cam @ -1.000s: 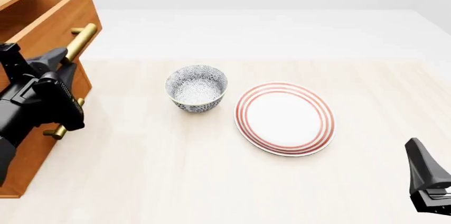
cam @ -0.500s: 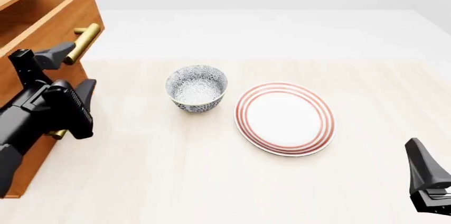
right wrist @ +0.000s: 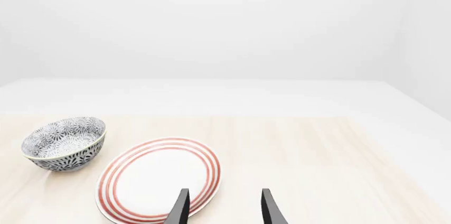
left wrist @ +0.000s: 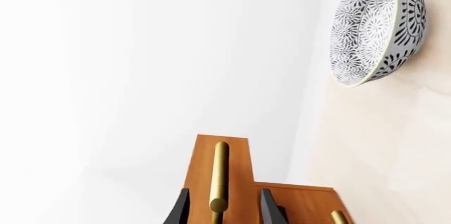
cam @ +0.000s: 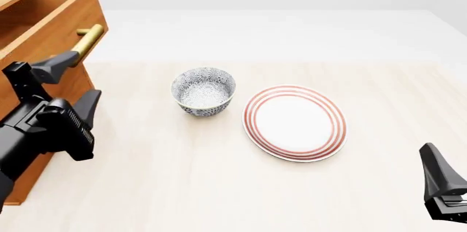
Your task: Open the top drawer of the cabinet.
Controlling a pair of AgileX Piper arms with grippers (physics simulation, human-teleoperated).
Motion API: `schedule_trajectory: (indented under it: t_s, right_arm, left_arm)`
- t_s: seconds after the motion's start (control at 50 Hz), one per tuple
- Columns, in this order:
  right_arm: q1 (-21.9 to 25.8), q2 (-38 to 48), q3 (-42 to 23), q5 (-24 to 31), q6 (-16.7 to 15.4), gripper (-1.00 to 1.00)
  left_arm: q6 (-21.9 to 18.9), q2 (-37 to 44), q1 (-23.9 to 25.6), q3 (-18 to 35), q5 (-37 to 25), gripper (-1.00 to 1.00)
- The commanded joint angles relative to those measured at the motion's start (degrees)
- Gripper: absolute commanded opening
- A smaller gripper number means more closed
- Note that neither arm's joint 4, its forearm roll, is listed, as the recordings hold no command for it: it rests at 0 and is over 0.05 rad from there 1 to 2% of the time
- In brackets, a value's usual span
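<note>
You see a cabinet (cam: 58, 87) of smooth orange-brown wood whose drawer (cam: 51, 21) carries a satin brass handle (cam: 88, 39), a pale matt wood-grain table (cam: 219, 177), a glossy patterned ceramic bowl (cam: 203, 91), a glazed red-ringed plate (cam: 294, 122) and matt black plastic-looking grippers (cam: 69, 81).

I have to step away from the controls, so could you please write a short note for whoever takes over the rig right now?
Left hand: open, fingers apart on either side of the brass handle but not closed on it.
Right hand: open, low at the near right of the table, well to the right of the striped plate.
The top drawer of the cabinet already stands pulled out, its inside showing.
The patterned bowl sits left of the plate.
Left: confirm the drawer is open far enough, then draw the left arm clear.
</note>
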State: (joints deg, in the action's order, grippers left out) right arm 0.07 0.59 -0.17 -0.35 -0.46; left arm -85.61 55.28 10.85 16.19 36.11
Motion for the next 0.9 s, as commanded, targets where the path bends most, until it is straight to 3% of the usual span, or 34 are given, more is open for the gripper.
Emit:
schedule_trajectory:
  t_s: [0.02, 0.26, 0.28, 0.52, 0.9]
  right_arm:
    - [-0.01, -0.02, 0.0, 0.0, -0.02, 1.0]
    - [0.01, 0.0, 0.0, 0.0, -0.01, 1.0]
    - [0.0, 0.0, 0.0, 0.0, -0.01, 1.0]
    - [0.0, -0.01, 0.0, 0.0, -0.01, 1.0]
    - [0.01, 0.0, 0.0, 0.0, 0.01, 1.0]
  left_arm:
    - [0.23, -3.74, 0.65, -1.07, -1.32, 1.0]
    - [0.23, -3.74, 0.65, -1.07, -1.32, 1.0]
    - [8.72, -8.51, 4.21, 5.02, -10.53, 1.0]
    - [14.49, -11.58, 2.66, 6.67, -14.65, 1.0]
    - [22.53, -12.71, 0.5, 7.33, -15.91, 1.0]
